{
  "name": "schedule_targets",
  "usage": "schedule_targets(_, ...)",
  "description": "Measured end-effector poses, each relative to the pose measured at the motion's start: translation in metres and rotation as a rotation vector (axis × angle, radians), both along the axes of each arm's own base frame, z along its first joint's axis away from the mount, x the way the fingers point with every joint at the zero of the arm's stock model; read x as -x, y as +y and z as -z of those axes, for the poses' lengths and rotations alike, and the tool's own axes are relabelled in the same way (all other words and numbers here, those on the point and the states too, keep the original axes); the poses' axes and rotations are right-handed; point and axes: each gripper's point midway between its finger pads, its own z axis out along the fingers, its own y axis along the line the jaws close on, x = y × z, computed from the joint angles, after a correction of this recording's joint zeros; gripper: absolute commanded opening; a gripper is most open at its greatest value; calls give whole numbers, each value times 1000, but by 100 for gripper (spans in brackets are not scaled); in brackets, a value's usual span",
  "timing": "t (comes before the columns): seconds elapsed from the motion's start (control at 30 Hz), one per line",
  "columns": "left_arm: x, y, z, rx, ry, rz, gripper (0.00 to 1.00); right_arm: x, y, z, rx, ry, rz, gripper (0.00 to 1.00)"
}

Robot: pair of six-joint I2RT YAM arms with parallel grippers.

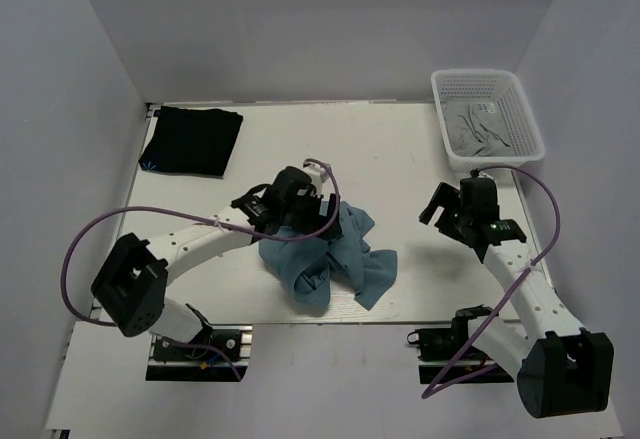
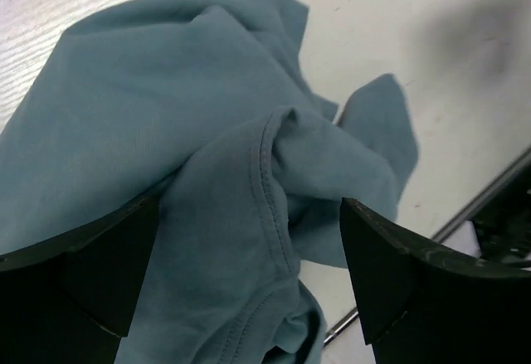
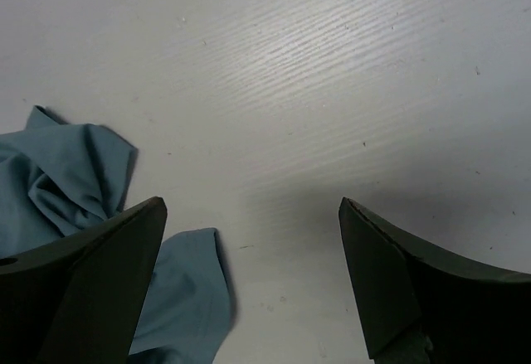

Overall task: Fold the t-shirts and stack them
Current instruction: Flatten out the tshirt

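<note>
A dusty teal-blue t-shirt point(image 1: 338, 259) lies crumpled in a heap at the middle of the table point(image 1: 400, 159). A black t-shirt point(image 1: 192, 139) lies folded flat at the back left corner. My left gripper point(image 1: 315, 221) hangs open right over the heap's upper left part. In the left wrist view its gripper point(image 2: 249, 256) straddles a stitched hem fold of the teal t-shirt point(image 2: 166, 132) without closing on it. My right gripper point(image 1: 452, 217) is open over bare table, to the right of the heap. The right wrist view shows the gripper point(image 3: 249, 273) with a teal t-shirt flap point(image 3: 187, 289) beside its left finger.
A white mesh basket point(image 1: 528, 119) stands at the back right corner with grey cloth point(image 1: 478, 131) inside. The table's metal front rail point(image 1: 330, 321) runs just below the heap. White walls close in the left, back and right sides.
</note>
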Motion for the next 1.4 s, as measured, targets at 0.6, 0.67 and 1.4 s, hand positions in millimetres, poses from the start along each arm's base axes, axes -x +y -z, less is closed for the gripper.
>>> schedule_targets(0.6, -20, 52, -24, -187, -187, -365, 0, -5, 38, 23, -80, 30, -179, 90)
schedule_targets(0.67, -19, 64, -46, -137, -231, -413, 0, -11, 53, 30, -84, 59, -234, 90)
schedule_targets(1.4, -2, 93, -37, -135, -235, -478, 0, -80, 189, 83, 68, 109, -634, 39)
